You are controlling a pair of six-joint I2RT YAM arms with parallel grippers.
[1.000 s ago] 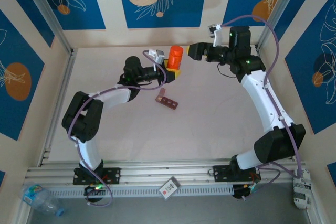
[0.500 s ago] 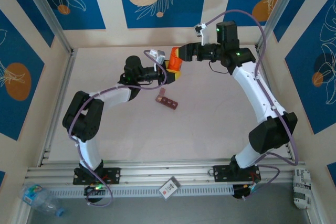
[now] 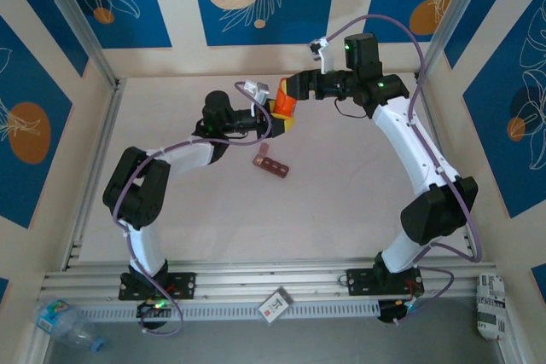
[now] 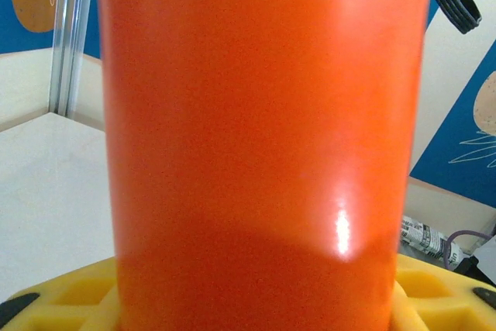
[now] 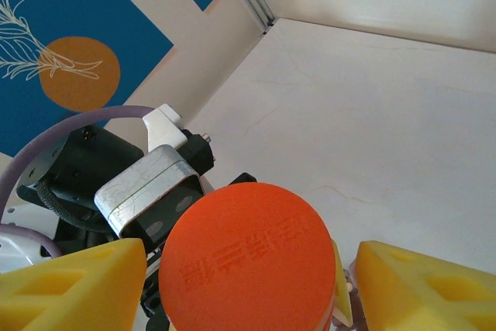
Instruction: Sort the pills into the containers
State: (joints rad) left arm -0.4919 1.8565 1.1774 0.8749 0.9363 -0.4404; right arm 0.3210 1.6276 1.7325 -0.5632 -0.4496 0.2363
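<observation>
Looking from above, we find the left gripper (image 3: 280, 117) far up the table (image 3: 367, 202), near the back wall. Its yellow fingers (image 4: 58, 300) pinch the foot of an upright orange bottle (image 3: 284, 103). In the left wrist view the bottle stands right before the lens, with yellow touching its base on either side. Just nearer to us, the containers (image 3: 270, 164) lie flat on the table as a dark reddish strip. They are set at a slant, apart from both grippers, and we cannot tell what is in the compartments. Further right, the right gripper (image 5: 248, 252) reaches from the right to the bottle's top. Its wrist view looks down on the round orange cap (image 5: 248, 265), which bears raised lettering. The yellow jaws stand spread on either side of the cap with a sliver of gap at each side, so we see no grip there. Beyond the cap in that view sits the left gripper's grey housing (image 5: 151, 191).
</observation>
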